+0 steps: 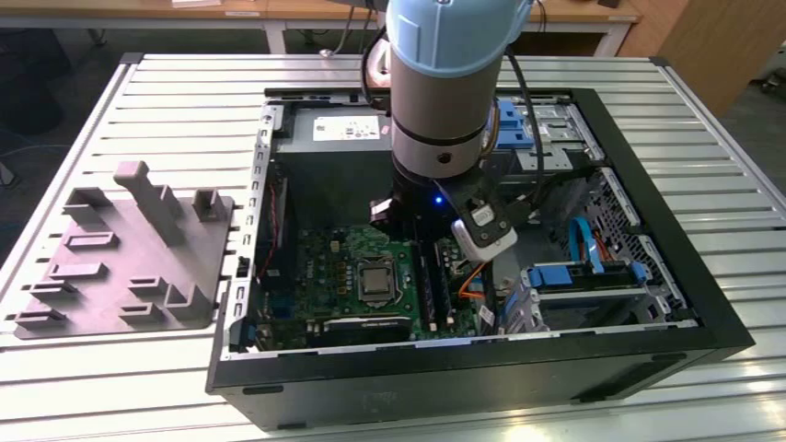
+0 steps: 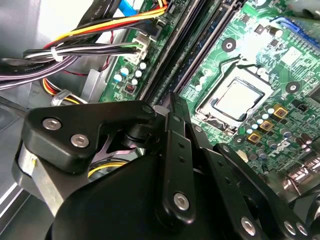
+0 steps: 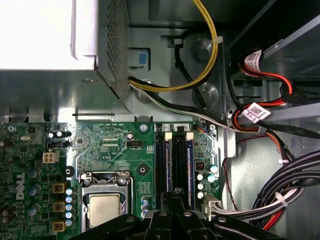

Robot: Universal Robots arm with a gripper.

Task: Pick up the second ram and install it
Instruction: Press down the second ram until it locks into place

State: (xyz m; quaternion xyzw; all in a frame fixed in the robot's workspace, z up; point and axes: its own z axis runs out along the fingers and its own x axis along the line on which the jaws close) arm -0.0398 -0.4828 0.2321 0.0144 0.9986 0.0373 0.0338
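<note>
My black gripper (image 2: 172,107) linkage sits closest, its fingers drawn together over the memory slots (image 3: 175,165) just beside the processor socket (image 3: 102,207). The second ram (image 3: 189,167) stands on edge in the slot farther from that socket, directly under my fingertips; I am not pinching it, but whether I am pressing it I cannot tell. Bundled cables (image 3: 280,195) crowd the far side of the slots. In the exterior view my arm (image 1: 443,83) hides only the back ends of the slots inside the computer case (image 1: 491,368); the grey fixture tray (image 1: 135,258) lies beside the case.
</note>
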